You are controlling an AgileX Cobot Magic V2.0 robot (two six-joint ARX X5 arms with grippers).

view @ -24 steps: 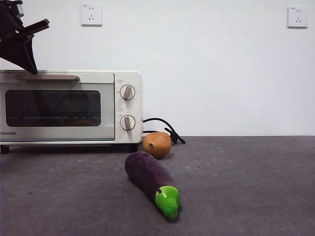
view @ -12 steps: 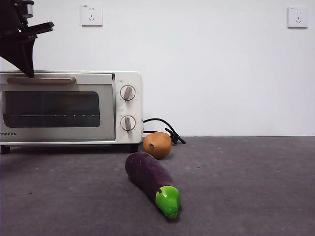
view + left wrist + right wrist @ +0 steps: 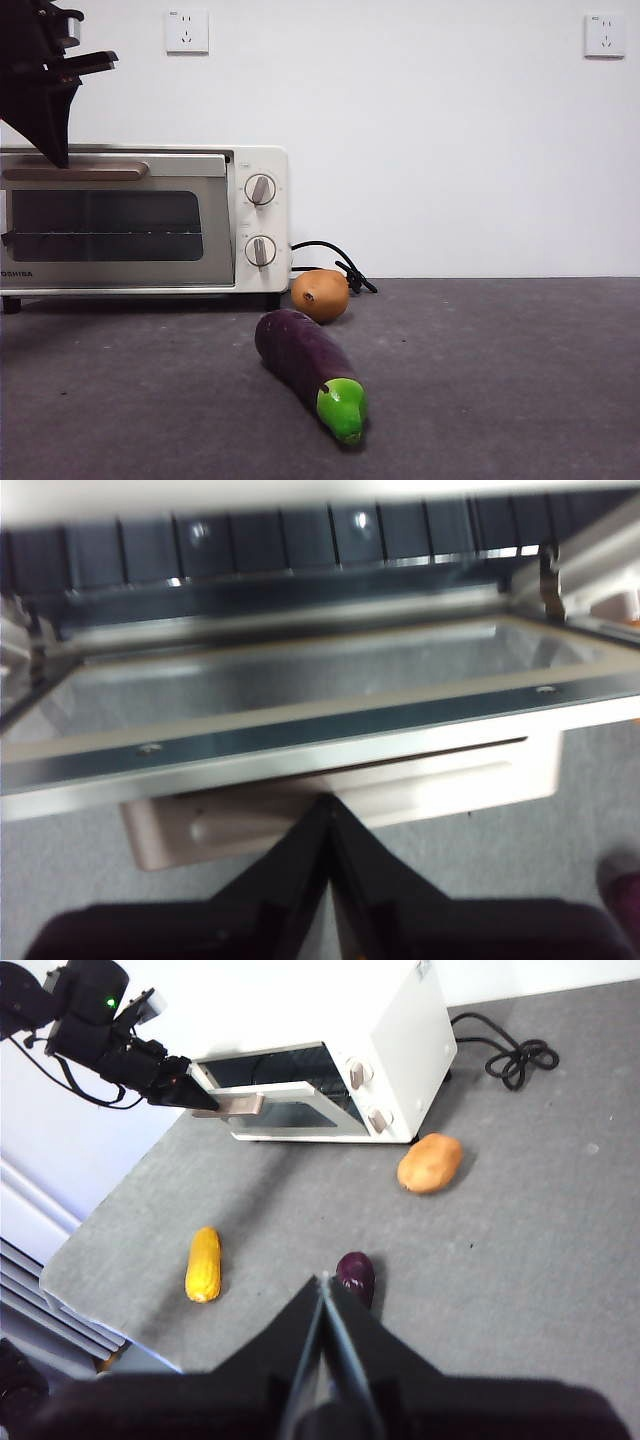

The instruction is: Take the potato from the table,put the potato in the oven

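A dark grey, mottled bench point(image 3: 500, 380) runs across the whole front view and meets a plain white wall point(image 3: 430, 140) bearing two sockets, one point(image 3: 186, 30) above the oven and one point(image 3: 604, 34) at the far upper corner. The cream-white oven point(image 3: 140, 220) stands at the back of the bench, its black cord point(image 3: 335, 262) coiled beside it. Its glass door point(image 3: 285, 1100) is tilted partly open, and the left gripper point(image 3: 185, 1093), jaws pressed together, sits at the door's bar handle point(image 3: 330, 805). The potato point(image 3: 320, 294) lies on the bench just beside the oven's knob end, untouched. In front of it lies a purple eggplant point(image 3: 305, 365) with a green tip; a yellow corn cob point(image 3: 203, 1263) lies well apart from both. The right gripper point(image 3: 322, 1305) hangs high above the bench with its jaws closed on nothing.
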